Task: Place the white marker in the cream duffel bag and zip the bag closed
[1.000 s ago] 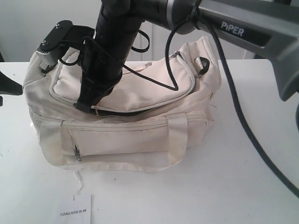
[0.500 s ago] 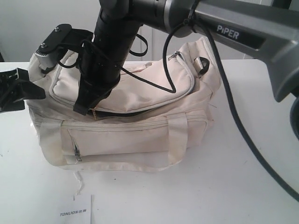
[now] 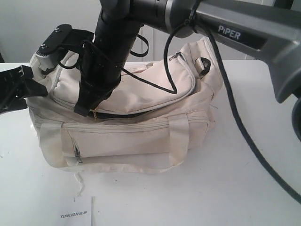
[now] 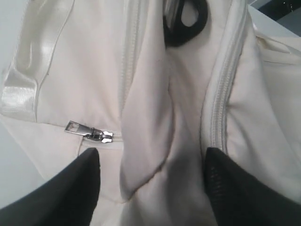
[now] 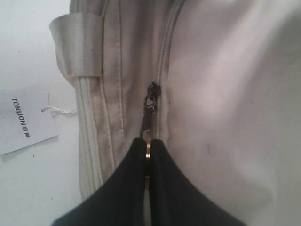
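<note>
Cream duffel bag (image 3: 141, 136) sits on the bench (image 3: 244, 188). Top flap isn't fully zipped: a dark gap shows under its front edge. Right arm (image 3: 113, 42) reaches across over it. Right claw (image 5: 148, 143) is pressed together on the zipper pull (image 5: 149, 113). Left claw (image 4: 151, 155) is spread, straddling a fabric fold at the bag's left end, near a black ring (image 4: 186, 19). White marker isn't visible in any view, presumably inside.

Advice: drag the pull along the track's curve, low and steady, with the left claw bracing that end so the bag doesn't slide.

Watch: arm cable (image 3: 164, 61) draped on the flap and handle webbing (image 3: 178, 136) near the track. TONLION card (image 3: 77, 214) lies in front, out of the way.
</note>
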Tool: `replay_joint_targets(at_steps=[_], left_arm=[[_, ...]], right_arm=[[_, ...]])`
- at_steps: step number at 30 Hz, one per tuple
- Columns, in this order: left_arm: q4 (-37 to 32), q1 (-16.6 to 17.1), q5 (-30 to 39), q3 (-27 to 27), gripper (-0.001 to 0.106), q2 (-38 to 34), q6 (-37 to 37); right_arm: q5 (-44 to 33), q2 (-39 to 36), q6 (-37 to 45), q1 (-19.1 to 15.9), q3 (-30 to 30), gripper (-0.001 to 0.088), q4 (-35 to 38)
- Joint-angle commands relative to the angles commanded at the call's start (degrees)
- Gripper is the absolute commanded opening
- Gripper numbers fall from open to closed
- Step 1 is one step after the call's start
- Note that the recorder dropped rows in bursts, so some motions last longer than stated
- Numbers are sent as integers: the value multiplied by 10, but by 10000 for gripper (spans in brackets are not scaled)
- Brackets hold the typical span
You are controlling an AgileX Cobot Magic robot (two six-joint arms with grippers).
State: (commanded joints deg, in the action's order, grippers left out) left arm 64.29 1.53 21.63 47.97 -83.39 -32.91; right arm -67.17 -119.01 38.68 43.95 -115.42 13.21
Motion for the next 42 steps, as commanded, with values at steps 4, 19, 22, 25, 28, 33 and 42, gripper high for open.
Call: replay_joint_targets(at_steps=[4, 19, 22, 25, 28, 33, 42], left_arm=[[2, 0, -13, 0, 597, -9, -4], [10, 0, -30, 1, 3, -9, -19], [10, 0, -30, 1, 3, -9, -36], [13, 0, -31, 1, 3, -9, -41], [17, 0, -31, 1, 3, -9, -48], [19, 0, -31, 1, 3, -9, -55], [25, 0, -31, 1, 3, -9, -59]], right_arm=[[-2, 0, 0, 0, 0, 0, 0], [-28, 0, 1, 0, 2, 0, -6], [-28, 1, 1, 0, 2, 0, -12], [-28, 1, -1, 0, 2, 0, -15], [-28, 1, -1, 0, 2, 0, -15], [-28, 1, -4, 0, 2, 0, -24], [-28, 3, -16, 0, 2, 0, -43]])
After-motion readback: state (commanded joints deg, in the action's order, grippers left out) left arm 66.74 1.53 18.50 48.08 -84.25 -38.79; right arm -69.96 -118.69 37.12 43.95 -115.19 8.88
